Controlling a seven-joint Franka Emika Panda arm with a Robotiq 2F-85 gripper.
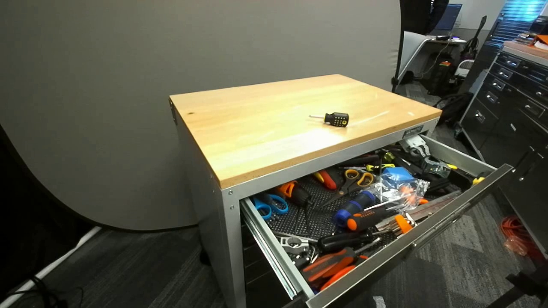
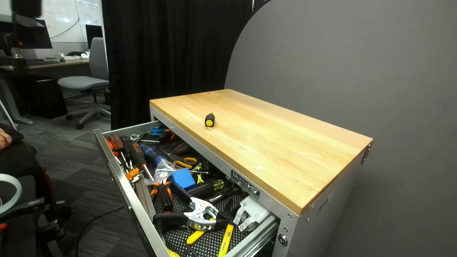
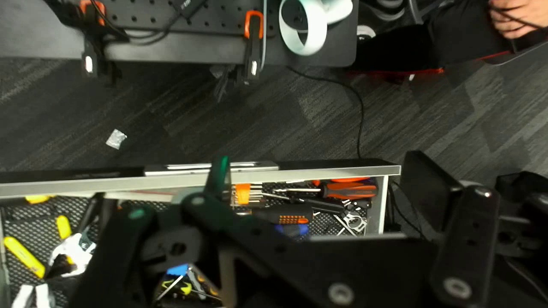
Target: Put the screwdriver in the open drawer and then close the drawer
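The screwdriver [image 1: 337,119] is a stubby black tool with yellow marks. It lies on its side on the wooden bench top; its yellow handle end faces the camera in an exterior view [image 2: 210,120]. It is out of the wrist view. The drawer [image 1: 385,256] is pulled far out and full of tools; it shows in both exterior views [image 2: 125,192]. In the wrist view its pale front rim [image 3: 321,174] runs across the middle. My gripper [image 3: 319,171] is open and empty, its fingers wide apart, with the drawer's corner seen between them. The gripper is not clearly visible in either exterior view.
The bench top [image 1: 257,124] overhangs the back of the drawer. Inside lie orange-handled tools [image 1: 329,265], blue scissors [image 1: 272,205], a spring clamp [image 2: 201,214] and yellow-handled tools [image 2: 226,239]. A black table [image 3: 180,47] stands opposite the drawer front, with a seated person [image 3: 518,19] beside it.
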